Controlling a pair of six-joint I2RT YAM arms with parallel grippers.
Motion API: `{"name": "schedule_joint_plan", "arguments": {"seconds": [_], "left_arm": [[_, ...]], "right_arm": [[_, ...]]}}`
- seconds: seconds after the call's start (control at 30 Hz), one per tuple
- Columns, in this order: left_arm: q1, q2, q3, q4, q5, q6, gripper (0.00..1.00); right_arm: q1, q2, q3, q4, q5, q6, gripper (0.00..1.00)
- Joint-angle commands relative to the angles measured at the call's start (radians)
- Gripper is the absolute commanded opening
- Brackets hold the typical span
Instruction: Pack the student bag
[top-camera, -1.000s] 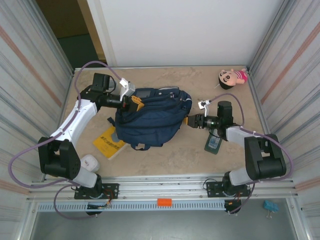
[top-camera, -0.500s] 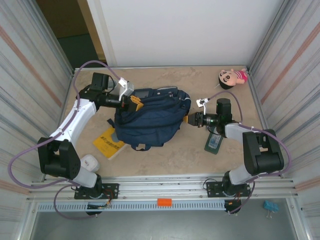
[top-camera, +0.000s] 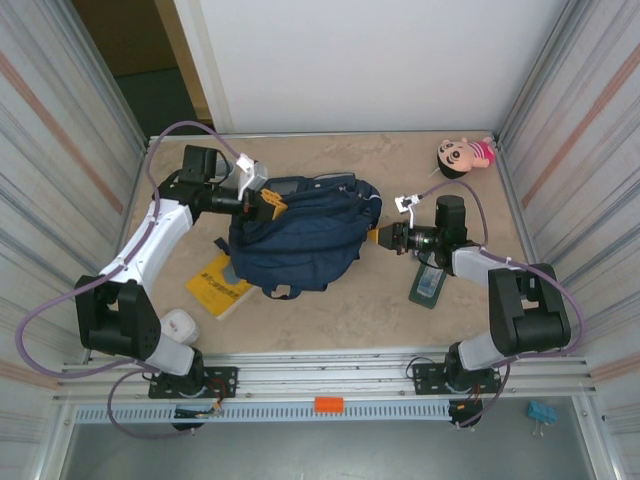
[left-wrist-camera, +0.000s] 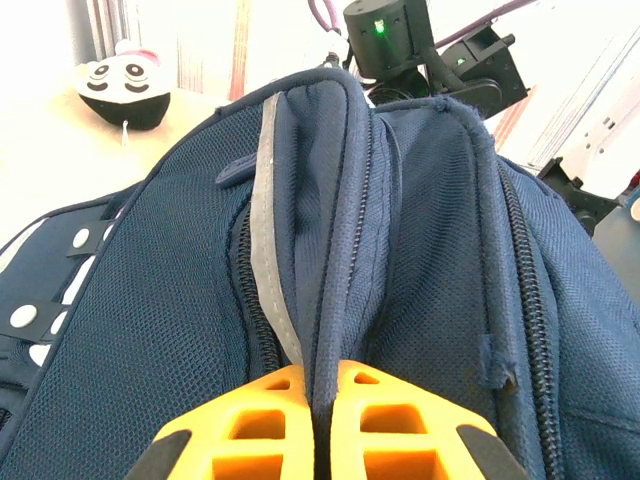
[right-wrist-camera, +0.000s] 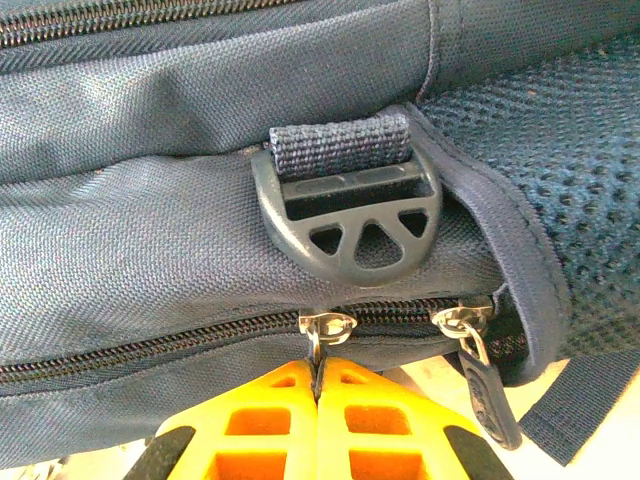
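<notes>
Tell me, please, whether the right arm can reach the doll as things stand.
Probably not yet: its end effector is shut on a zipper pull of the student bag; nothing stands before the doll.

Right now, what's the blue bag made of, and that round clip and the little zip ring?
The student bag looks like woven synthetic cloth, matte: you can see the weave and a mesh panel. The round clip seems moulded plastic, dull grey-blue, smooth with cut-out holes. The zip ring looks like metal: it shines silvery.
</notes>
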Motion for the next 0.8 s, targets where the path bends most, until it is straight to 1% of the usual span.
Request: {"name": "schedule_joint_plan", "arguments": {"seconds": [0.0,0.23,0.43,0.47,0.5,0.53,0.6,0.63,0.7,0.77], "left_arm": [[0.005,-0.060,0.018,0.082,0.135,-0.010,0.00],[0.005,-0.061,0.021,0.082,0.162,-0.011,0.00],[0.005,-0.051,0.016,0.118,0.188,-0.039,0.00],[0.005,-0.051,0.014,0.123,0.188,-0.043,0.00],[0.005,-0.051,0.013,0.128,0.186,-0.045,0.00],[0.005,-0.050,0.011,0.133,0.175,-0.054,0.00],[0.005,-0.056,0.001,0.154,0.118,-0.083,0.00],[0.005,-0.061,-0.006,0.163,0.071,-0.097,0.00],[-0.003,-0.073,-0.019,0.184,-0.071,-0.143,0.00],[-0.022,-0.088,-0.033,0.188,-0.240,-0.167,0.00]], "right_arm": [[-0.005,0.001,0.019,-0.018,-0.027,-0.032,0.13],[0.010,0.050,0.046,0.024,-0.055,-0.011,0.25],[0.037,0.060,0.044,0.052,-0.061,-0.007,0.29],[0.037,0.061,0.044,0.055,-0.061,-0.003,0.29],[0.039,0.060,0.044,0.058,-0.061,0.001,0.26],[0.037,0.055,0.043,0.060,-0.055,0.005,0.20],[0.031,0.035,0.033,0.060,-0.037,0.020,0.11],[0.027,0.021,0.025,0.059,-0.028,0.031,0.08],[0.019,-0.021,0.011,0.037,-0.013,0.038,0.05],[0.023,-0.070,0.018,-0.057,-0.006,-0.002,0.04]]}}
